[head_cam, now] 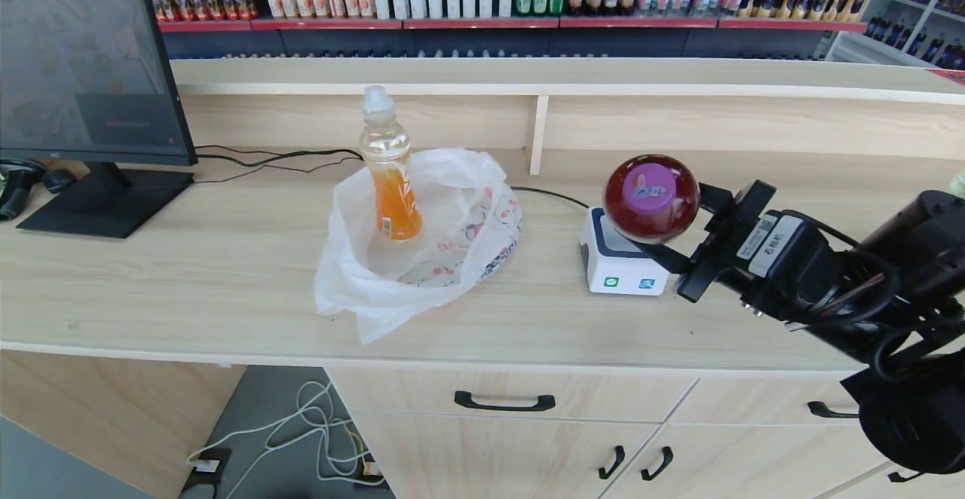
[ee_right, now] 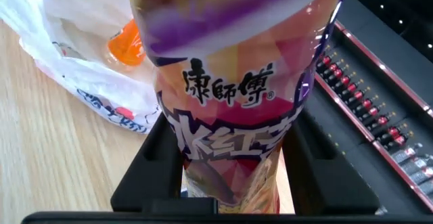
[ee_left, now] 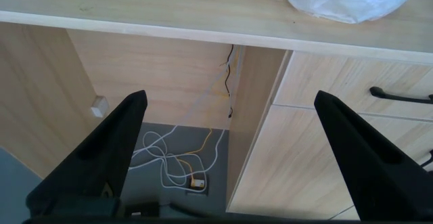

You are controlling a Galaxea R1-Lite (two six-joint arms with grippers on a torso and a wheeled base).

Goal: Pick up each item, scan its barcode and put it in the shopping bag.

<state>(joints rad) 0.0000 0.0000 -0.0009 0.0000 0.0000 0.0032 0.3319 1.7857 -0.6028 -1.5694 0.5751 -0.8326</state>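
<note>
Right jaws: clamped on the red bottle's (head_cam: 651,197) body, its cap turned toward the head camera.
Red bottle: held just over the scanner (head_cam: 622,269), well apart from the bag (head_cam: 452,250).
Left jaws: wide apart, empty, low by the bench (head_cam: 188,280) front.
Bag: slumped on the bench, orange bottle (head_cam: 388,182) upright inside.
Risk: the barcode may face away from the scanner, giving no read. The slick label could slip in the clamp if tilted. Lowering into the limp bag could topple the orange bottle.
</note>
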